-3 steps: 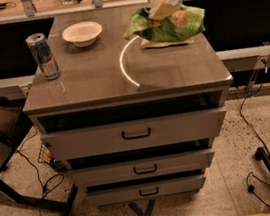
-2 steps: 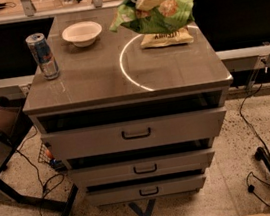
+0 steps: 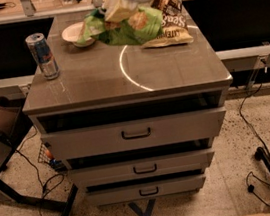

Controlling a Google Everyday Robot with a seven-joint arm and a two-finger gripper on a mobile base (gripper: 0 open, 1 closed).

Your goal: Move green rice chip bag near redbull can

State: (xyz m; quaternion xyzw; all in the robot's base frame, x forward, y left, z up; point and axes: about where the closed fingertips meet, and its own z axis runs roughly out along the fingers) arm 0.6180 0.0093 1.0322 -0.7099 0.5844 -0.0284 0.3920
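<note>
Roughly midway, the gripper (image 3: 128, 2) is clamped on the green rice chip bag (image 3: 123, 28), holding it aloft above the cabinet top (image 3: 96, 83) by the white bowl (image 3: 70, 33), with the carry leftward to the redbull can (image 3: 43, 55) and the set-down left.

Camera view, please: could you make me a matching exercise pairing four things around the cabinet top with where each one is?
Things: 1 green bag; 2 can; 3 bowl; 4 brown bag.
Places: A upright near the left edge; B standing at the back right; C held above the cabinet by the gripper, top centre; D back left, partly hidden.
Pairs: 1-C; 2-A; 3-D; 4-B.
</note>
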